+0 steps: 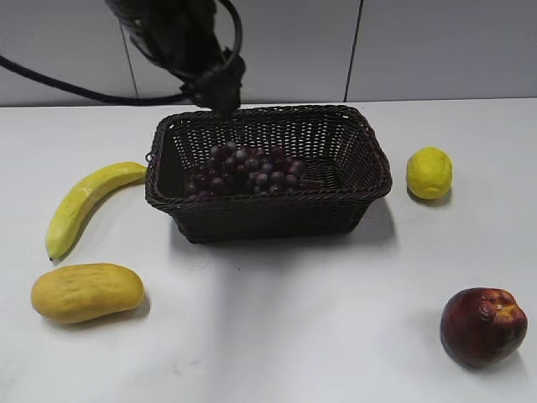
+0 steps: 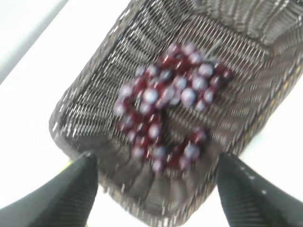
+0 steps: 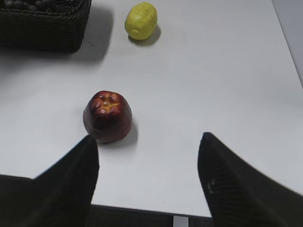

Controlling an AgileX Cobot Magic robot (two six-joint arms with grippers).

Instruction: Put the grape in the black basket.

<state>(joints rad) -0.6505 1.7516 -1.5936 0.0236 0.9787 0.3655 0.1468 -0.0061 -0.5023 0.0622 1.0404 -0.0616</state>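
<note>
The grape (image 1: 245,170), a bunch of dark red-purple grapes, lies inside the black basket (image 1: 369,180) on its floor, towards the left. In the left wrist view the grape (image 2: 165,109) lies in the basket (image 2: 94,94) below my left gripper (image 2: 154,163), which is open, empty and above the basket. In the exterior view the left arm hangs over the basket's back rim (image 1: 220,84). My right gripper (image 3: 147,142) is open and empty over the table's near edge, beside a dark red apple-like fruit (image 3: 108,116).
A yellow banana (image 1: 84,201) and a yellow-orange fruit (image 1: 86,292) lie left of the basket. A lemon (image 1: 429,172) lies to its right and also shows in the right wrist view (image 3: 140,21). The dark red fruit (image 1: 482,326) sits at the front right.
</note>
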